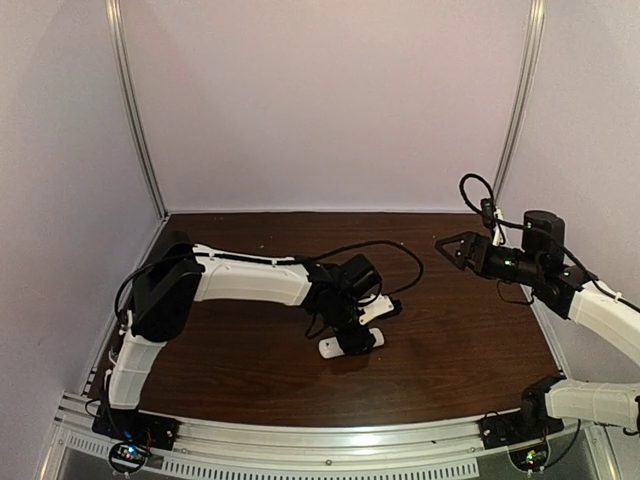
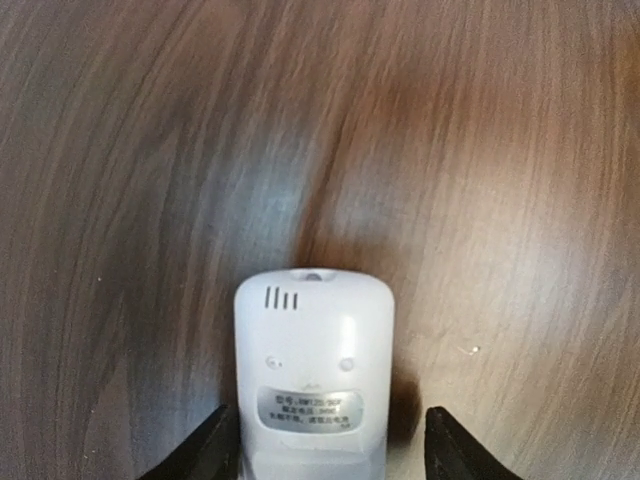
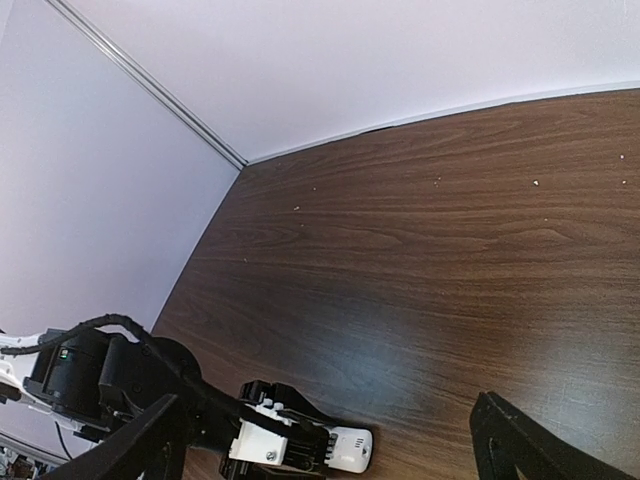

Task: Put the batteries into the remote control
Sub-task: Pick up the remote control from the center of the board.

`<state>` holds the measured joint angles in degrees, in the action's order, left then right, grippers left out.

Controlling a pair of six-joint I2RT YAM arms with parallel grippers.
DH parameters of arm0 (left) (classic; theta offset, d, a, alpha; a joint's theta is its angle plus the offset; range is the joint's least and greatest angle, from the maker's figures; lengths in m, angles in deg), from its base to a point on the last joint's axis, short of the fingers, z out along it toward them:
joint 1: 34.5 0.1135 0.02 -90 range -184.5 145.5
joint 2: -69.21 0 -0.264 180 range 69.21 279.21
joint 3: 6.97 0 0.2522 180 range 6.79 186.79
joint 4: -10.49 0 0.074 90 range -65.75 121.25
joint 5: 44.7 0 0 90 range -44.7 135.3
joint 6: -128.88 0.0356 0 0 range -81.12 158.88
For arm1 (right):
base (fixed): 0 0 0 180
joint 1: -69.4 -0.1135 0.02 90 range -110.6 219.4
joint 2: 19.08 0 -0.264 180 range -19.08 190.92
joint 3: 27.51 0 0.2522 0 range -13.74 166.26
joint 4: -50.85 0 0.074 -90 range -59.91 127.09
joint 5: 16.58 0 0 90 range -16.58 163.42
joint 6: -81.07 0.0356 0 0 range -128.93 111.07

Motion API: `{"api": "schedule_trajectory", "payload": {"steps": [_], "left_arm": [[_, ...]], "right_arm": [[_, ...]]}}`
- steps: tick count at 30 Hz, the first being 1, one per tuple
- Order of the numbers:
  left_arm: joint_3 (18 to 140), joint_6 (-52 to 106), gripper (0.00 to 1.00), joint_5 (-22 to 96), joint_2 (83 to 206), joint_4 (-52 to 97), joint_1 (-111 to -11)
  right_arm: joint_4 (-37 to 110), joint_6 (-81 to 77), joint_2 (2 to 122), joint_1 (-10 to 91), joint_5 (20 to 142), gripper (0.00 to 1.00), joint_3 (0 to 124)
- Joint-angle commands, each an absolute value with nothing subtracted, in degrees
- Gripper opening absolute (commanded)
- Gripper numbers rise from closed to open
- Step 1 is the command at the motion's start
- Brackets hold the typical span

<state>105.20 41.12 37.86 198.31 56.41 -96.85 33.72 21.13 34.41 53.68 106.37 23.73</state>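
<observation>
The white remote control (image 2: 314, 360) lies back side up on the dark wooden table, its silver label and vent slots showing. My left gripper (image 2: 330, 425) is open and straddles its near end. The left finger sits close against the remote's side and the right finger (image 2: 450, 445) stands apart from it. In the top view the remote (image 1: 368, 340) lies mid-table under the left gripper (image 1: 345, 332). It also shows in the right wrist view (image 3: 352, 450). My right gripper (image 1: 447, 249) is open, empty and raised at the right. No batteries are in view.
The wooden table (image 1: 250, 360) is walled by pale panels at the back and sides. A black cable (image 1: 395, 250) loops behind the left wrist. The left arm (image 3: 110, 380) fills the lower left of the right wrist view.
</observation>
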Motion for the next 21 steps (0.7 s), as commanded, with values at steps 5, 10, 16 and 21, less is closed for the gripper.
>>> {"api": "schedule_trajectory", "payload": {"steps": [5,10,16,21], "left_arm": [[107.45,42.89,0.48,38.1,201.02,59.81,-96.15],[107.13,40.33,0.31,34.49,199.44,58.59,-94.28],[101.34,35.58,0.22,25.96,189.77,48.51,-91.12],[94.93,31.94,0.21,16.05,179.11,37.53,-88.62]], "right_arm": [[35.3,21.51,36.47,54.28,110.48,1.0,21.59],[39.44,21.7,40.02,54.32,116.43,0.95,20.39],[49.26,22.83,41.23,54.22,120.15,0.93,18.35],[59.04,25.72,42.77,53.26,124.97,0.88,19.08]]}}
